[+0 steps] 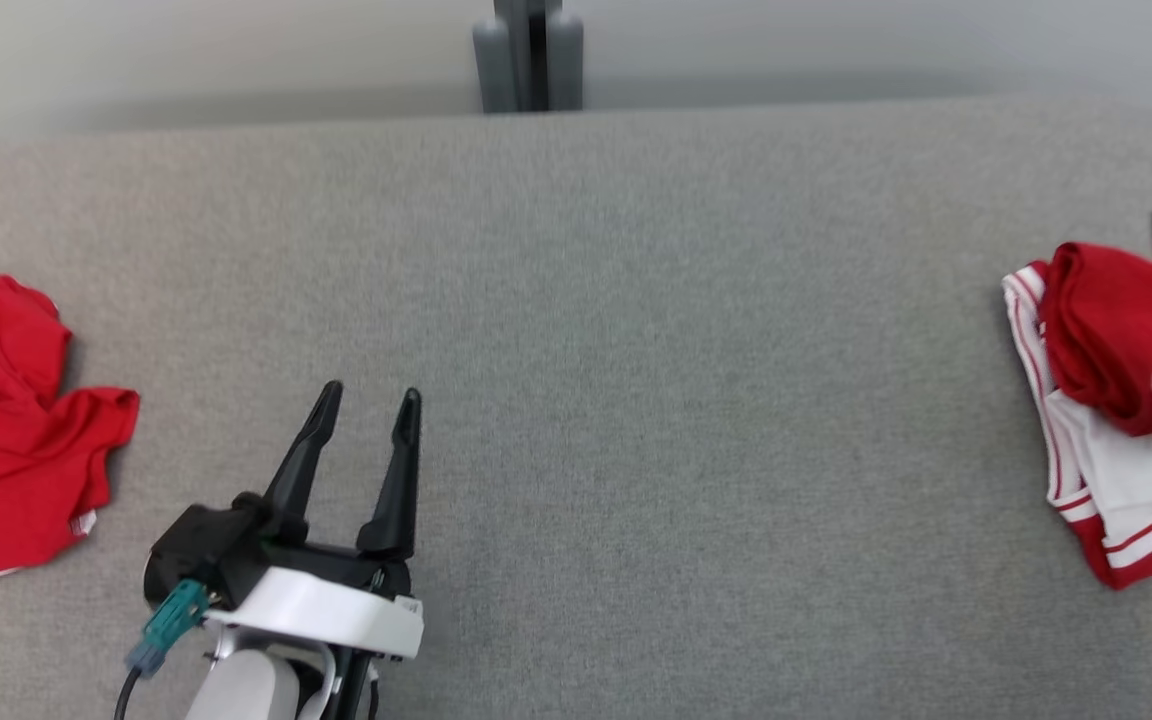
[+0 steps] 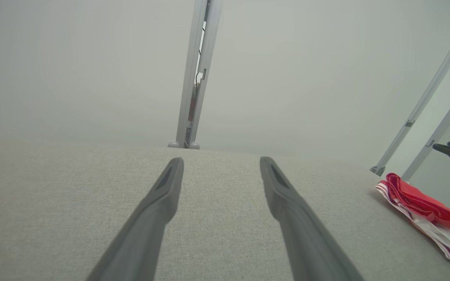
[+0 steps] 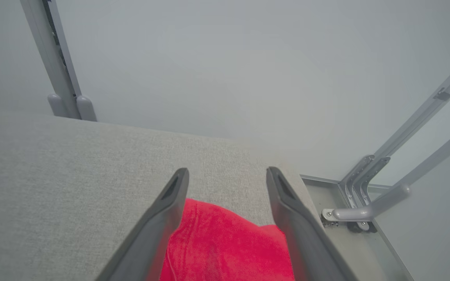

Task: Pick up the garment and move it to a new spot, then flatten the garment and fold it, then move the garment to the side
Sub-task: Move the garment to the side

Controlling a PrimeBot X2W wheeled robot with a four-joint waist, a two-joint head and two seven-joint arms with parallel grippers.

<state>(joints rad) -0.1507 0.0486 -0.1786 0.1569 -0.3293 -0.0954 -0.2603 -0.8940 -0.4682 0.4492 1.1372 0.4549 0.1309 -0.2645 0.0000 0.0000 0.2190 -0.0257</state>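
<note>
Red garment (image 1: 1096, 330) lies folded on the table (image 1: 576, 350) at right; right pincer (image 3: 227, 175) and left pincer (image 1: 371, 395) gape empty; task looks finished.

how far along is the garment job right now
Looks done: a folded red garment lies on a red-and-white folded pile at the table's right side. In hand: nothing; the right gripper stands open over that garment and the left gripper is open above bare table. Possibly left: a crumpled red garment at the left edge, not yet flattened or folded.
</note>
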